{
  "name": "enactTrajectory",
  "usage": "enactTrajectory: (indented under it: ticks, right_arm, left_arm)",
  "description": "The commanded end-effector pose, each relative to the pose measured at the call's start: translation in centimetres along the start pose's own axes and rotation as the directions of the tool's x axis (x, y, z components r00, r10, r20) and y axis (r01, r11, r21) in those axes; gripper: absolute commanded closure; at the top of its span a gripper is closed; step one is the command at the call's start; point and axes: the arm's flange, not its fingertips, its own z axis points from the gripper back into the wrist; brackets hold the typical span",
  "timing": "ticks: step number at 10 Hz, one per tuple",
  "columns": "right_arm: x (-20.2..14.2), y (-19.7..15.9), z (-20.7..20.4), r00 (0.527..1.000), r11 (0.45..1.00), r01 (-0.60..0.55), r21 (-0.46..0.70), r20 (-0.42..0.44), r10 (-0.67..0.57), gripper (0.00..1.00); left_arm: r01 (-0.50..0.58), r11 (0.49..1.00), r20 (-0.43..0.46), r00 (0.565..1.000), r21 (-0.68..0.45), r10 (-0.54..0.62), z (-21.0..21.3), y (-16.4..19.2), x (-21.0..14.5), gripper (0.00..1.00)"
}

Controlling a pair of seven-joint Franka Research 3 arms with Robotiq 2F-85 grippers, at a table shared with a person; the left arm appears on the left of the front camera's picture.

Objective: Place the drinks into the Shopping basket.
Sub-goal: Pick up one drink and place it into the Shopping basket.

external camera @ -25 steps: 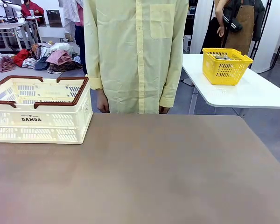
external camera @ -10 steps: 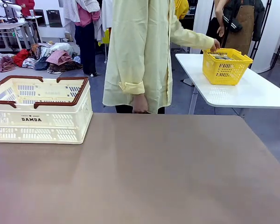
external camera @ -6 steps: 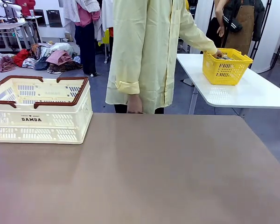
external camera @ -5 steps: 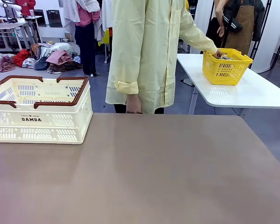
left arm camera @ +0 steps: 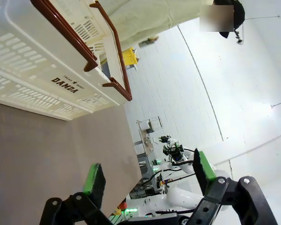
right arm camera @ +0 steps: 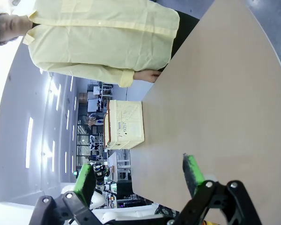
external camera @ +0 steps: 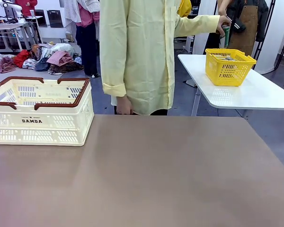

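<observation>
On my side of the Shopping basket, my left claw hangs with its fingers spread wide and nothing between them, the basket's lettered wall close ahead of it. My right claw is well off to the basket's right, likewise spread and empty, over the bare brown table. The basket itself sits on the table's left part. Beyond it and far to its right, off my table altogether, the person's hand holds a green can above the yellow basket on the white table. The can looks roughly upright, though it is too small for me to be sure. I judge it beyond either claw's reach. My right claw lies nearer, so a handover would likely fall to it, followed by a carry leftward to the Shopping basket.
</observation>
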Motion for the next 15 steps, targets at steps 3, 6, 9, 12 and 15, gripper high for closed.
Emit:
enactTrajectory:
  ticks: [3,6,9,12,15]
  right_arm:
    - [0.09,0.12,0.12,1.000,1.000,-0.006,0.012,0.002,0.006,0.00]
    - [0.09,0.12,0.12,1.000,1.000,-0.006,0.012,0.002,0.006,0.00]
    - [0.09,0.12,0.12,1.000,1.000,-0.006,0.012,0.002,0.006,0.00]
    - [0.09,0.12,0.12,1.000,1.000,-0.006,0.012,0.002,0.006,0.00]
    - [0.09,0.12,0.12,1.000,1.000,-0.006,0.012,0.002,0.006,0.00]
  left_arm:
    - [0.004,1.000,0.002,1.000,-0.017,-0.004,0.10,0.02,-0.20,0.00]
    - [0.004,1.000,0.002,1.000,-0.017,-0.004,0.10,0.02,-0.20,0.00]
    - [0.004,1.000,0.002,1.000,-0.017,-0.004,0.10,0.02,-0.20,0.00]
    - [0.004,1.000,0.002,1.000,-0.017,-0.004,0.10,0.02,-0.20,0.00]
    - [0.004,1.000,0.002,1.000,-0.017,-0.004,0.10,0.02,-0.20,0.00]
